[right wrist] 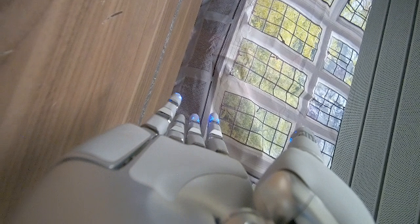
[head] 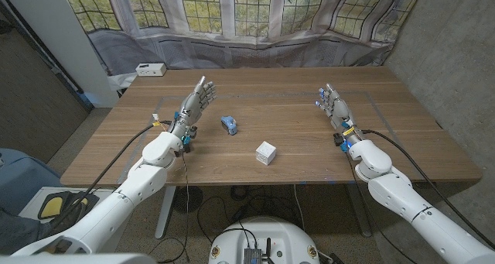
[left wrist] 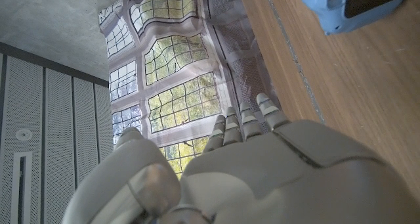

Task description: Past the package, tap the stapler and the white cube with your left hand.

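A small blue stapler (head: 229,125) lies on the wooden table (head: 294,101) near its middle, and it also appears in the left wrist view as a blue stapler (left wrist: 351,7) with a dark window. A white cube (head: 266,152) sits nearer the front edge, to the right of the stapler. My left hand (head: 193,104) is raised to the left of the stapler, fingers straight and apart, holding nothing; its palm (left wrist: 262,171) shows at the wrist. My right hand (head: 332,104) stands at the right side, fingers apart, holding nothing, with its palm (right wrist: 170,178) in the right wrist view.
A white box (head: 150,70) lies at the table's far left corner. A curtain and windows (head: 255,16) stand behind the table. Bare wood stretches between the two hands, around the stapler and cube.
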### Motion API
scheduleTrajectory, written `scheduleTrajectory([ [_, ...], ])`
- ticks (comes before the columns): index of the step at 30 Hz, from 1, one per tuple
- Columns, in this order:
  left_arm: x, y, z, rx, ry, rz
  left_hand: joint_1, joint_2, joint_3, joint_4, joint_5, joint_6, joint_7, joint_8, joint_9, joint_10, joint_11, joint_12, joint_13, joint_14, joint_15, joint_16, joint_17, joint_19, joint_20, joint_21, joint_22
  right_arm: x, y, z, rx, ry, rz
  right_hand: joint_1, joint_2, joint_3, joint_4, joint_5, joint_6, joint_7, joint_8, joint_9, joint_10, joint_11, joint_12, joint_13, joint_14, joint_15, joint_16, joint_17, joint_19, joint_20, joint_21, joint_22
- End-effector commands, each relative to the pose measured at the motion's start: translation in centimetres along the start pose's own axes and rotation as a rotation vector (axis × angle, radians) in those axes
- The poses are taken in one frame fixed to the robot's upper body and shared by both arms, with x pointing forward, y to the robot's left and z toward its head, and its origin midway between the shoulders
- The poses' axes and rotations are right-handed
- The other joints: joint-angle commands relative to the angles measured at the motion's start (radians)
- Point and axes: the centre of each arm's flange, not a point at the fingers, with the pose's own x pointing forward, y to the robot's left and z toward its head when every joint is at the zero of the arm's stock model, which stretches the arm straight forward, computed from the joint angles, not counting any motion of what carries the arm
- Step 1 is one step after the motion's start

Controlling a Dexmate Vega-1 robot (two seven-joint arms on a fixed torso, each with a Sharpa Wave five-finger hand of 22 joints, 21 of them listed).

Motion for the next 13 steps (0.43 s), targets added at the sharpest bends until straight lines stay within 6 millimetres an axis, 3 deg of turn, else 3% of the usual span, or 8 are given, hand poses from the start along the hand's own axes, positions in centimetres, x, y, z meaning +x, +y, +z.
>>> scheduleTrajectory([
  [1, -0.4, -0.2, -0.8, -0.001, 0.027, 0.007, 0.012, -0.001, 0.002, -0.004, -0.001, -0.003, 0.0, 0.007, 0.002, -0.008, -0.001, -0.001, 0.001, -0.008, 0.006, -0.004, 0.0, -0.012, 0.003, -0.006, 0.003, 0.1, 0.1, -0.7, 0.013, 0.018, 0.002, -0.002, -0.009, -0.004, -0.003, 0.006, -0.002, -0.006, 0.001, 0.001, 0.006, 0.0, 0.007, -0.001, 0.0, 0.0, 0.002, 0.0, 0.0, -0.001, 0.004, 0.003],
  [13, -0.6, 0.4, -1.7, -0.003, 0.055, -0.008, 0.012, 0.001, 0.003, -0.005, -0.001, -0.002, -0.003, 0.009, 0.001, -0.007, -0.009, 0.001, 0.0, -0.008, 0.004, -0.002, 0.0, -0.017, 0.009, -0.007, 0.003, -0.7, 1.2, -1.5, 0.017, 0.049, -0.028, -0.002, -0.004, -0.002, -0.003, 0.007, 0.006, -0.011, 0.006, 0.001, 0.018, 0.004, 0.013, -0.001, 0.007, 0.002, 0.005, 0.0, 0.002, 0.003, 0.006, 0.003],
])
